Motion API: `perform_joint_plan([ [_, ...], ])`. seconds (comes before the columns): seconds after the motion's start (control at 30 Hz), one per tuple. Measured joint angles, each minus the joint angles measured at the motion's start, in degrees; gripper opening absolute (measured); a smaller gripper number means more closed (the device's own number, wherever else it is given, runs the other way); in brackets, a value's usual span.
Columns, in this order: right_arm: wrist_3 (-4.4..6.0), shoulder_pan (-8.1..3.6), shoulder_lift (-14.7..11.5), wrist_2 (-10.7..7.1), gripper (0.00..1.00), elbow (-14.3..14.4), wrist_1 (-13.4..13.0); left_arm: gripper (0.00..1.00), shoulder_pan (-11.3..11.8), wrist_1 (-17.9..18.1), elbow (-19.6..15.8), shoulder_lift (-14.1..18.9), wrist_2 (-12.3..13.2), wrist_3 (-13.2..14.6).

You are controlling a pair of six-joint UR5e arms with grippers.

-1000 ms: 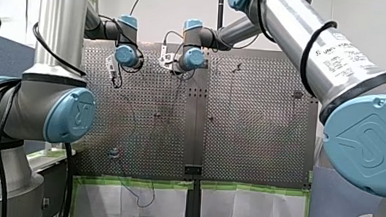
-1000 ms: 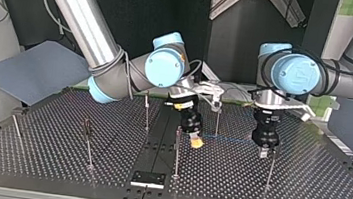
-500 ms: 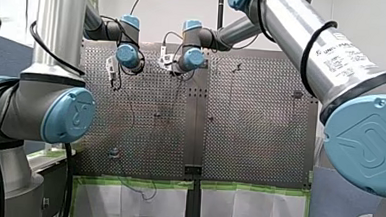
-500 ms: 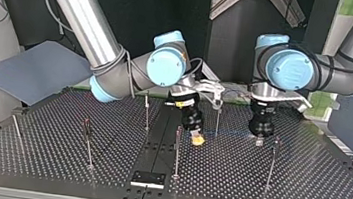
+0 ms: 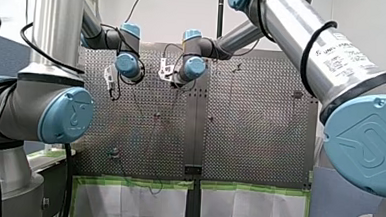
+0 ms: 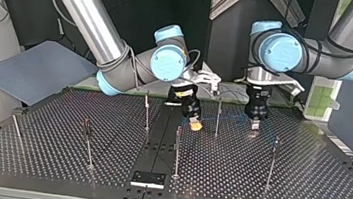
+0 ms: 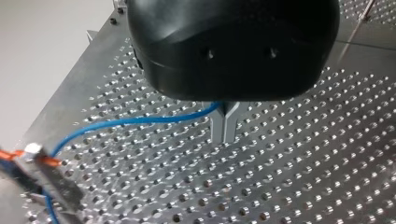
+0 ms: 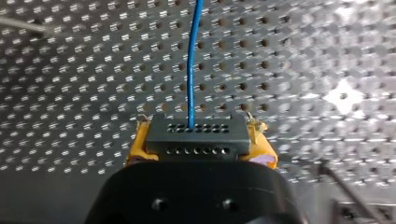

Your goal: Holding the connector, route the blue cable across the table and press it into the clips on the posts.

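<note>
Right gripper (image 8: 196, 140): yellow pads closed on the connector (image 8: 196, 136), one pad at each end. The connector is a black block, and you see two rows of small holes on its face. The cable (image 8: 191, 60) leaves the upper row, thin and bright blue, and runs straight ahead over the desk (image 8: 70, 93). The gripper body cuts off everything under the connector.

Left gripper (image 7: 225, 125): metal fingers pinched together with only a slit between them. The cable comes in from the side and meets the fingers at their root, under the black housing. You can't see the contact itself, but it reads as clamped. From there the cable curves away low over the holes toward a blurred metal piece (image 7: 49, 179) with an orange strand on it. You can't tell what that piece is.

Top view: both grippers point down over the far part of the desk. The right one is at the view's left, just beside a post (image 6: 218, 115), and the left one is on that post's other side. The cable between them is only a faint blue trace. Other posts (image 6: 177, 152) stand nearer the camera, and their tops are too small to read.

Front view: both grippers sit far off, mostly hidden behind their wrist joints, so you can't read the fingers. The near elbows block the desk's sides.
</note>
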Motion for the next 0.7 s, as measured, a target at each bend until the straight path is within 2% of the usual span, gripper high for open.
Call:
perform_joint_plan([
  [0.37,-0.08,-0.15,0.0,0.11,0.00,5.3,-0.1,0.00,-1.3,5.6,-5.6,-0.7,-0.1,-1.6],
  [0.7,-0.16,-0.15,0.0,0.47,0.00,10.1,-0.3,0.00,-2.5,9.6,-10.4,-5.6,-0.3,-1.5],
])
